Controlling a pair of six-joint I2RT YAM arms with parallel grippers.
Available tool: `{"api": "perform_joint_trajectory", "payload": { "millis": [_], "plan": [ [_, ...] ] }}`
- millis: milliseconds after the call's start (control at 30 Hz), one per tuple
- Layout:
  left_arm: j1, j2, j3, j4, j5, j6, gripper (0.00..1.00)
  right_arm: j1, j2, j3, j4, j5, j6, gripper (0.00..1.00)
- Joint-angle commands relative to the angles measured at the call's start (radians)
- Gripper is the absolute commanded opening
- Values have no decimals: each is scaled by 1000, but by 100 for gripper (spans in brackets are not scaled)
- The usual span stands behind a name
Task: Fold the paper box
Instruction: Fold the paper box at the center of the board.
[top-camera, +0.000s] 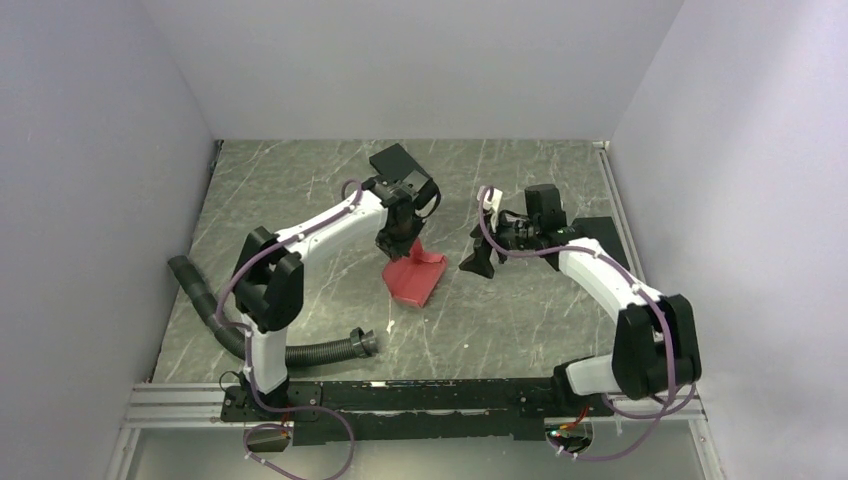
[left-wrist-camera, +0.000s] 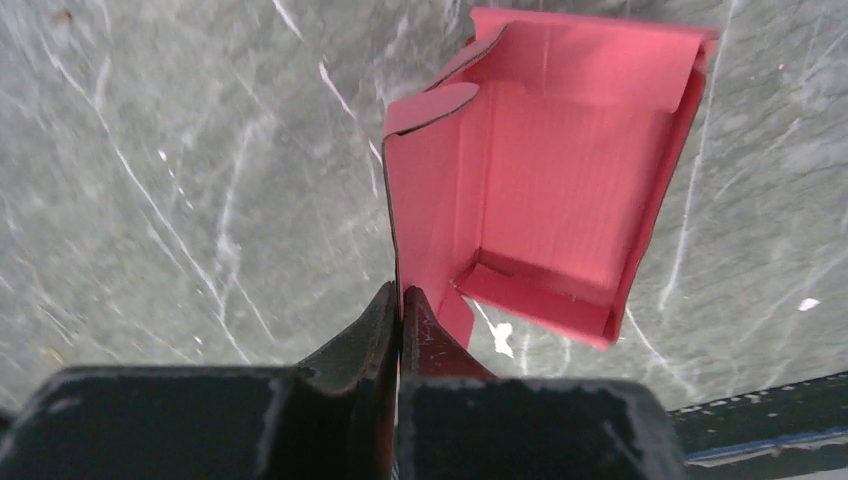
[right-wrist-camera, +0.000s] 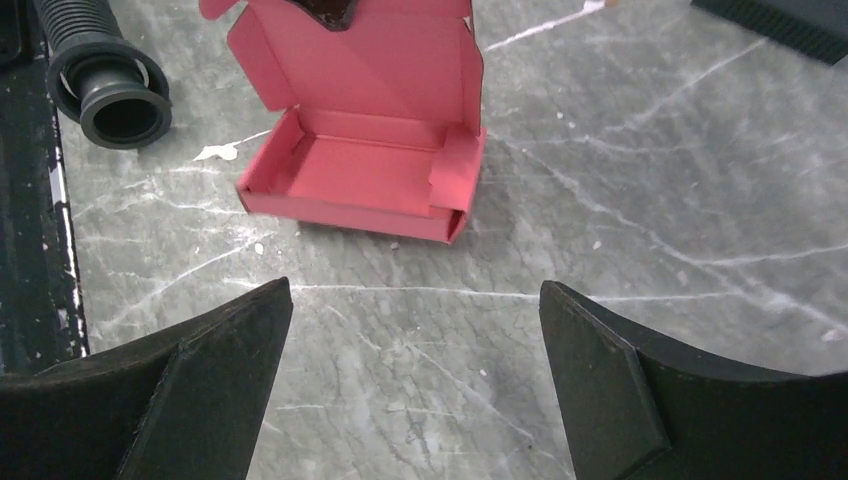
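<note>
Scene: two arms at the near edge of a grey marbled counter (top-camera: 520, 310).

Paper box (top-camera: 413, 278): located near the middle of the counter, between the two arms. It is seen partly formed. A shallow red tray (right-wrist-camera: 350, 185) rests on the counter, and one large panel (right-wrist-camera: 390, 70) is raised upright from the tray's far side, as seen from the right wrist. Rounded tabs (left-wrist-camera: 432, 103) are noted at the side of the box in the left wrist view, where the red inside face (left-wrist-camera: 560, 190) is also seen.

Left arm (top-camera: 320, 225): reached out over the box from the left. The left jaws are clenched on the thin upper edge of the raised panel. The two fingers (left-wrist-camera: 430, 335) are pressed together with only the cardboard between them. The same grip is glimpsed at the top of the right wrist view as a dark tip (right-wrist-camera: 325, 10) on the panel's edge.

Right arm (top-camera: 600, 275): bent toward the middle, just to the right of the box. The right jaws are spread wide and nothing is held. They are pointed at the open side of the tray but kept apart from it, with bare counter between.

Also noted: a black ribbed hose (top-camera: 300, 352) lying on the counter by the left arm's base, with its open end (right-wrist-camera: 120, 110) near the box. A flat dark object (right-wrist-camera: 790, 25) lies near the right arm.
</note>
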Motion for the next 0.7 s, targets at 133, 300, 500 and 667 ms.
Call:
{"api": "perform_joint_trajectory", "payload": {
  "millis": [133, 300, 500, 667],
  "plan": [
    [5, 86, 137, 6, 19, 221, 11, -13, 138, 65, 130, -34, 226, 94],
    [6, 24, 110, 66, 24, 197, 13, -14, 201, 108, 126, -52, 309, 92],
    [6, -54, 49, 150, 57, 183, 13, 13, 263, 160, 118, -8, 377, 91],
    [7, -88, 16, 184, 86, 170, 13, 27, 327, 185, 112, 81, 425, 87]
  ]
}}
